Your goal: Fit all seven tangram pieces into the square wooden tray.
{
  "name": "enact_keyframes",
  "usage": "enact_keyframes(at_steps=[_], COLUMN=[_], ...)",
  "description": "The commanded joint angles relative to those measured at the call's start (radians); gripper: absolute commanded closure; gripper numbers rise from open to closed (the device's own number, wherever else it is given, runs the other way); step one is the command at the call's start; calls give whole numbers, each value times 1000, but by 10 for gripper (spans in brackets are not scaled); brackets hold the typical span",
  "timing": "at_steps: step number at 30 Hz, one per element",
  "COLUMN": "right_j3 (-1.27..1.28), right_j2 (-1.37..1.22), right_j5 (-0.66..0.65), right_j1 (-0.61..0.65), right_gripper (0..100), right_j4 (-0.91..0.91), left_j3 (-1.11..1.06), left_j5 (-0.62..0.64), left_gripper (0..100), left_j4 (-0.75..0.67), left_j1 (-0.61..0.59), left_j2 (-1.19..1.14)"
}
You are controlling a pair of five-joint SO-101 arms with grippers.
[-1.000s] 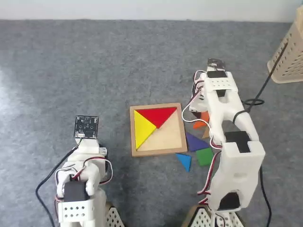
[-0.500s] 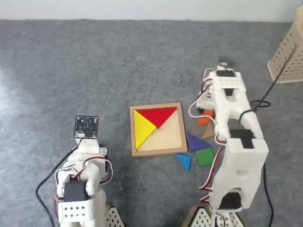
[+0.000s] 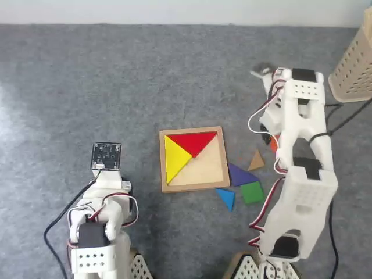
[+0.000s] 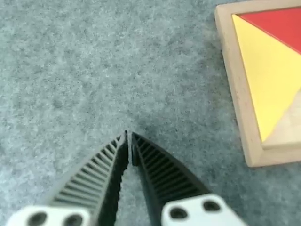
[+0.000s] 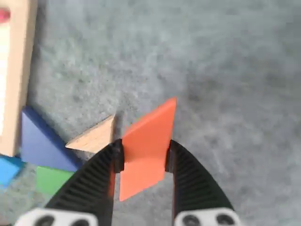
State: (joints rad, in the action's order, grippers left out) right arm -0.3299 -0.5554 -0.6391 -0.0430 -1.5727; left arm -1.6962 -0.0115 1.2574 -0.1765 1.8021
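The square wooden tray (image 3: 190,129) holds a red triangle (image 3: 195,141) and a yellow triangle (image 3: 174,157); the rest of its floor is bare wood. To its right on the carpet lie a tan triangle (image 3: 256,160), a purple piece (image 3: 241,174), a green square (image 3: 251,192) and a blue triangle (image 3: 226,197). My right gripper (image 5: 141,153) is shut on an orange parallelogram (image 5: 146,141), held above the carpet to the right of the loose pieces. My left gripper (image 4: 128,137) is shut on nothing, low over the carpet left of the tray (image 4: 237,94).
A slatted beige basket (image 3: 354,64) stands at the far right edge. The folded left arm (image 3: 99,215) sits at the near left. Grey carpet lies open behind and to the left of the tray.
The right arm has swung to the right, away from the tray, carrying the orange parallelogram clear of the tan triangle. The left arm has not moved.
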Motion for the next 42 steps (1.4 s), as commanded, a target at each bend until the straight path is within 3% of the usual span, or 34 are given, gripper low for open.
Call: enact_keyframes(at_steps=[1, 5, 12, 24, 35, 42], right_j3=[-48, -54, -2, 539, 566, 488], right_j2=[-47, -87, 85, 363, 352, 182], right_j5=[-28, 48, 135, 118, 129, 121], right_j1=[15, 41, 30, 65, 76, 53], right_gripper=[954, 838, 860, 831, 828, 831], right_j4=[16, 50, 85, 414, 458, 461], left_j3=[12, 12, 12, 12, 12, 12], left_j5=[8, 8, 8, 8, 8, 8], left_gripper=[988, 988, 988, 988, 988, 988], left_j4=[5, 5, 5, 5, 5, 5], left_j1=[-3, -3, -3, -3, -3, -3], left_j2=[17, 17, 17, 17, 17, 17])
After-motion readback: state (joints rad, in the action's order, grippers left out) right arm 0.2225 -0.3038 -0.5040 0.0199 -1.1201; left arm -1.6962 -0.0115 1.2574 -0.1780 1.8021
